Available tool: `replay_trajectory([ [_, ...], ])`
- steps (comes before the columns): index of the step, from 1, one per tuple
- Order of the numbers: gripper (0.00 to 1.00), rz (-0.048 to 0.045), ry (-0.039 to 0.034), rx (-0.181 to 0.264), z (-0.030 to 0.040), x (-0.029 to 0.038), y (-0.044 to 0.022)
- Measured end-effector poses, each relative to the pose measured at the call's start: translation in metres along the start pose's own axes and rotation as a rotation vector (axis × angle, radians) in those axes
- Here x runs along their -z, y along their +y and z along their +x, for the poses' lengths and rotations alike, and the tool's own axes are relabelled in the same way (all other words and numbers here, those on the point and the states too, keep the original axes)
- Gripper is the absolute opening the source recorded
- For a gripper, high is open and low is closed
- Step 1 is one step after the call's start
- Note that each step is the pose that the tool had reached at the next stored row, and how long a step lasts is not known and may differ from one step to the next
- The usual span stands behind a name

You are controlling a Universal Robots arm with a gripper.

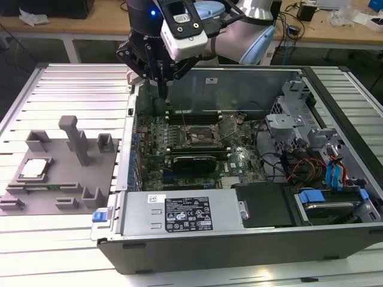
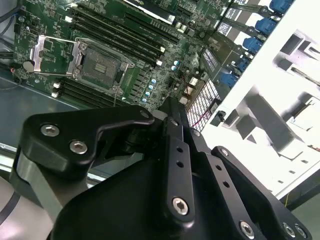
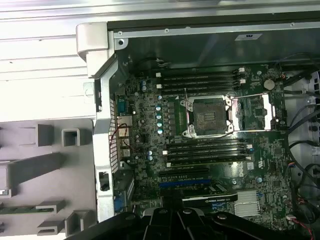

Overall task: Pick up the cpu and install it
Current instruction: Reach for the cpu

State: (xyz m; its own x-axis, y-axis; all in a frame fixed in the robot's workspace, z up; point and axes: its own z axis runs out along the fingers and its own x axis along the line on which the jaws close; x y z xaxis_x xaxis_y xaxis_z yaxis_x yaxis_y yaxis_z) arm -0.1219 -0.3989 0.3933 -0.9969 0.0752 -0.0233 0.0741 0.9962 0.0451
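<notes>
The cpu [image 1: 34, 169], a small square chip with a pale silver top, lies flat on the grey fixture plate [image 1: 54, 197] at the exterior view's left, outside the computer case. My gripper [image 1: 163, 89] hangs over the case's far left corner, well away from the cpu, with its fingers together and nothing between them. Its black body rises to the fingertips in the second wrist view [image 2: 170, 107] and along the edge of the first wrist view [image 3: 172, 214]. The cpu socket [image 1: 200, 140] [image 3: 207, 116] [image 2: 102, 65] on the green motherboard stands open and empty, its metal load plate [image 3: 262, 112] flipped aside.
Black memory slots [image 3: 200, 80] flank the socket. A long black expansion card [image 1: 192, 162] lies nearer the power supply [image 1: 185, 214]. Drive cages and cables [image 1: 311, 155] fill the case's right side. Grey posts [image 1: 78, 140] stand on the fixture. The case wall [image 1: 125, 155] separates fixture and motherboard.
</notes>
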Motion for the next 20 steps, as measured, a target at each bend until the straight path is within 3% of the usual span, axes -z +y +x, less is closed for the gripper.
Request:
replay_trajectory([
  [10, 0.11, 0.0, 0.0, 0.0, 0.0065, 0.0002, -0.0005],
  [12, 0.11, 0.0001, 0.0001, 0.0, 0.0098, 0.0003, -0.0007],
  [14, 0.11, 0.0, 0.0, 0.0, 0.0182, 0.0005, -0.0013],
  [20, 0.11, 0.0, 0.0, 0.0, 0.0292, 0.0008, -0.0022],
])
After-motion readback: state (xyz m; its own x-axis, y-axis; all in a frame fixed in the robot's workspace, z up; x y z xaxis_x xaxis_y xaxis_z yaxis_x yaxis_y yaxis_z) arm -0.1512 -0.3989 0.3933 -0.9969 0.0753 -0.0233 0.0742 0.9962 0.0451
